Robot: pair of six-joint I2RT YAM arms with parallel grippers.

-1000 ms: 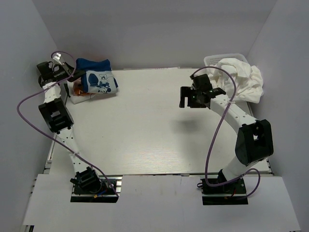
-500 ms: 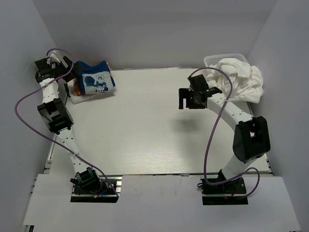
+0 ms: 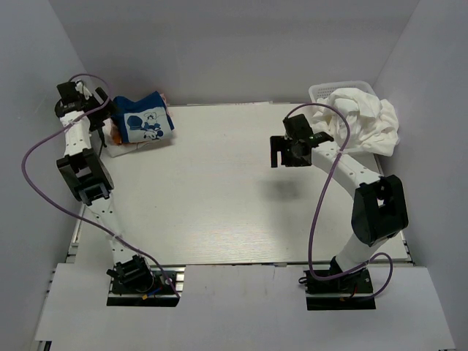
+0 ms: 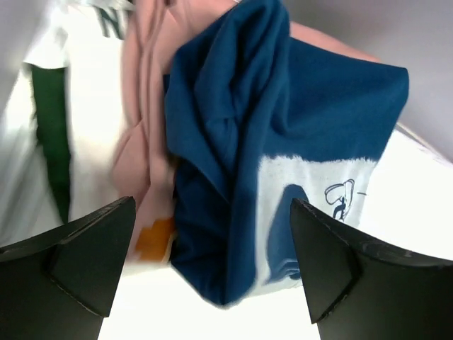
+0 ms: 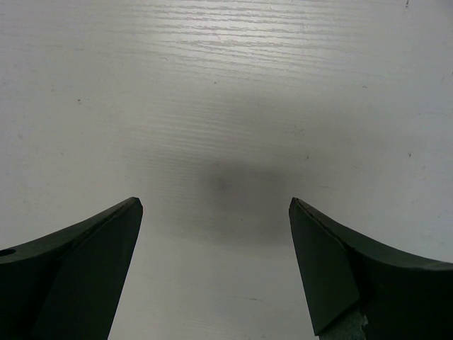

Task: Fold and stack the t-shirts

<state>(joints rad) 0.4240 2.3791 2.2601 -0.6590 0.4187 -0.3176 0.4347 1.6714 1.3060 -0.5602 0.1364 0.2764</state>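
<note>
A folded navy blue t-shirt (image 3: 145,121) with a white cartoon print panel tops a small stack at the table's back left corner. In the left wrist view the navy t-shirt (image 4: 297,113) lies over a pink one (image 4: 145,106) and a white one with green lettering (image 4: 81,120). My left gripper (image 3: 99,111) (image 4: 212,205) hangs open just left of the stack, holding nothing. A heap of white t-shirts (image 3: 369,121) spills from the basket at back right. My right gripper (image 3: 281,152) (image 5: 215,202) is open above bare table.
The white mesh basket (image 3: 322,91) stands in the back right corner under the white heap. An orange patch (image 4: 152,237) shows at the stack's lower edge. Grey walls close in on the table (image 3: 219,190) at the left, back and right.
My left gripper has opened, let go of the navy t-shirt and drawn back to the left. The shirt has settled on the stack. My right gripper has barely moved.
</note>
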